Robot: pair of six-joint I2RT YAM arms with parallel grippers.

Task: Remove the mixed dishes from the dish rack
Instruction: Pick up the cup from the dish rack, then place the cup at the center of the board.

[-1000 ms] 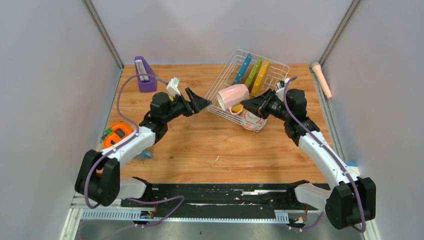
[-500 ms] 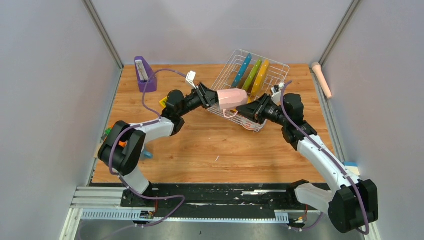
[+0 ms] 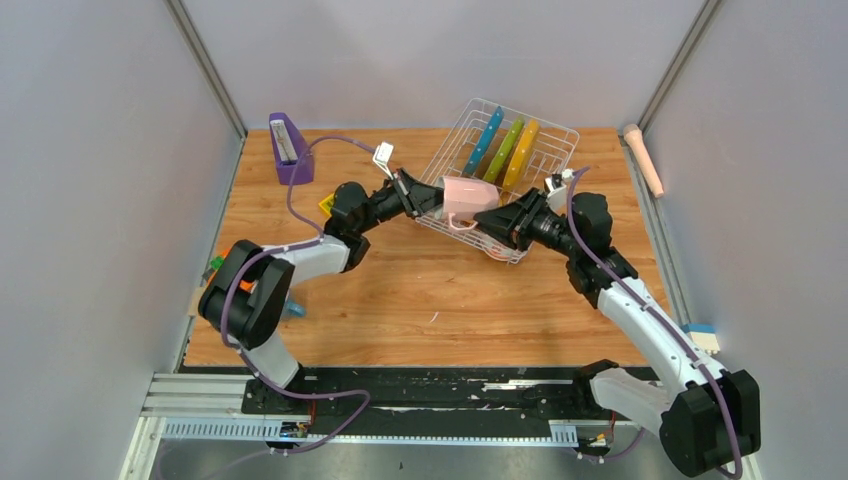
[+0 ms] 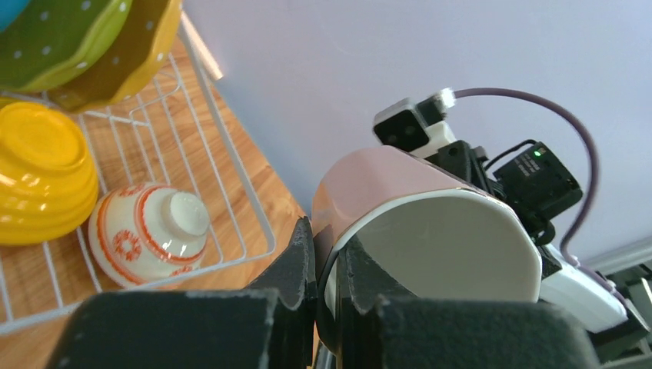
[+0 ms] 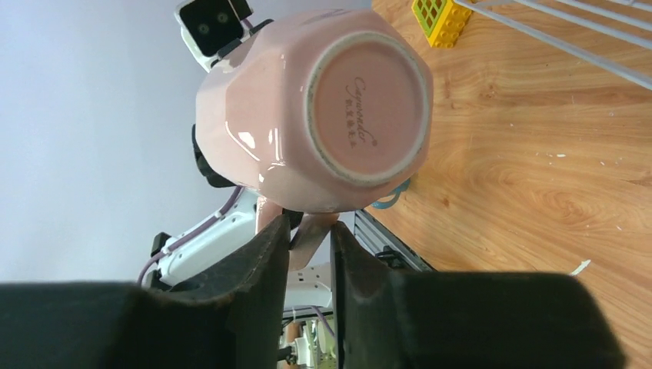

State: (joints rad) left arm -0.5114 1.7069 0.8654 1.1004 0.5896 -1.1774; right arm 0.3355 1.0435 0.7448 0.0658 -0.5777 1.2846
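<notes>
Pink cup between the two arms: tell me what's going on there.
The left arm grips the pink cup, held on its side by the dish rack's near edge. The right tool is opening around its handle; the left tool clamps the rim wall. It looks like a handover from right to left. The blue plate, green plate, yellow plate, yellow bowl and red-and-white bowl sit in the rack, not yet unloaded.

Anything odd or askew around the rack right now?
The pink cup hangs sideways in the air over the near edge of the dish rack, held by the left gripper on its rim, the right gripper opening around its handle. The rack itself sits skewed to the table edges. Nothing looks spilled or broken.
</notes>
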